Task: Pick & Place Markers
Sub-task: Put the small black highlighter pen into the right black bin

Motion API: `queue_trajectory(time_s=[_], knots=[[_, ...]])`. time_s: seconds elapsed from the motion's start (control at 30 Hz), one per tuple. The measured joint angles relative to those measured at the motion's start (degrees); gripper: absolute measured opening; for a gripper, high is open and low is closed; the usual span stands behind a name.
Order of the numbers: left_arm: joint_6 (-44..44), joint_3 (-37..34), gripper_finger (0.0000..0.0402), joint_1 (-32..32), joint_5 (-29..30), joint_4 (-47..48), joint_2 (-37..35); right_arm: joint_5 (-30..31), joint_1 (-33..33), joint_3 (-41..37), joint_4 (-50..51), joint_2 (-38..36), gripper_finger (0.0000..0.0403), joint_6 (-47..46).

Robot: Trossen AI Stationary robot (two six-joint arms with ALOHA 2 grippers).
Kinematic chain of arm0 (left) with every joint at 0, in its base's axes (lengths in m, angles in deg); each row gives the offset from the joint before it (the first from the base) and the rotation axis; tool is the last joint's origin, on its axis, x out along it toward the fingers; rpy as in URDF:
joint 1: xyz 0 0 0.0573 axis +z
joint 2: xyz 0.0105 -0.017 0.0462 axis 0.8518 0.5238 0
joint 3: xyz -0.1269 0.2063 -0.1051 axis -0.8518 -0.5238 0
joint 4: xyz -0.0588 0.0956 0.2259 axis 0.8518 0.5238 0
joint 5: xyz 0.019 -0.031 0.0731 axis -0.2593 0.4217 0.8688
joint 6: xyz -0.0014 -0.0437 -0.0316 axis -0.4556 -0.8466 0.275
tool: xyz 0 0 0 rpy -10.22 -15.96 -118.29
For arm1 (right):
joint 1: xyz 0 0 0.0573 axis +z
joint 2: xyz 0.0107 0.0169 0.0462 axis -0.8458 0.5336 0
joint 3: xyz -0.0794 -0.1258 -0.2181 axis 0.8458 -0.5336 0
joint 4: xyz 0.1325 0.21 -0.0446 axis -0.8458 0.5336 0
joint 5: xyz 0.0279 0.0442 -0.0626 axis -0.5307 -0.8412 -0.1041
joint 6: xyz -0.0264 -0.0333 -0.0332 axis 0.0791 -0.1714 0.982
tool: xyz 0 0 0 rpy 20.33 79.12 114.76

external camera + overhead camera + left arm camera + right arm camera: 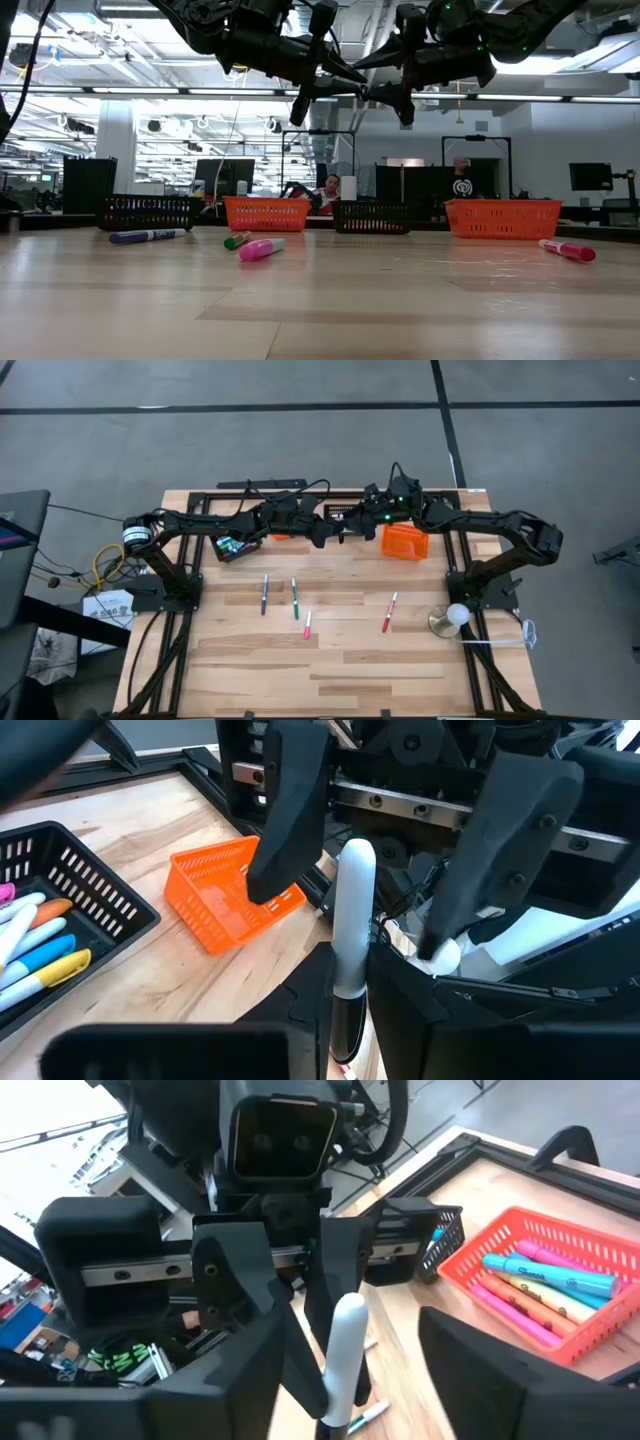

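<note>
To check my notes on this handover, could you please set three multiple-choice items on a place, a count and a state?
1. Where is the white marker?
A on the table
B in the air between both grippers
C on the floor
2. How many markers lie loose on the table?
A two
B four
C seven
3. The left gripper is:
A wide open
B shut on the white marker
C out of view

B: the white marker stands between the left gripper and the right gripper.
B: purple, green, pink and red on the table.
B: its fingers clamp the barrel.
</note>
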Motion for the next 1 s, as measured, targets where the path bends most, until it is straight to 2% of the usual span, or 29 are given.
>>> queue_trajectory(time_s=[0.53, 0.8, 1.0], knots=[[0.0, 0.0, 0.0062, 0.0, 0.1, -0.6, 0.0, -0.2, 0.3, 0.0, -0.2, 0.0, 0.0026, 0.5], [0.0, 0.0, 0.0084, 0.0, 1.5, -0.9, 0.0, 0.0, -0.2, 0.0, 0.0, 0.0, 0.0027, 0.6], [2.2, 0.0, 0.0124, 0.0, 1.3, -0.2, -0.7, -0.1, -2.5, 0.0, 0.1, 0.0, 0.0024, 0.9]])
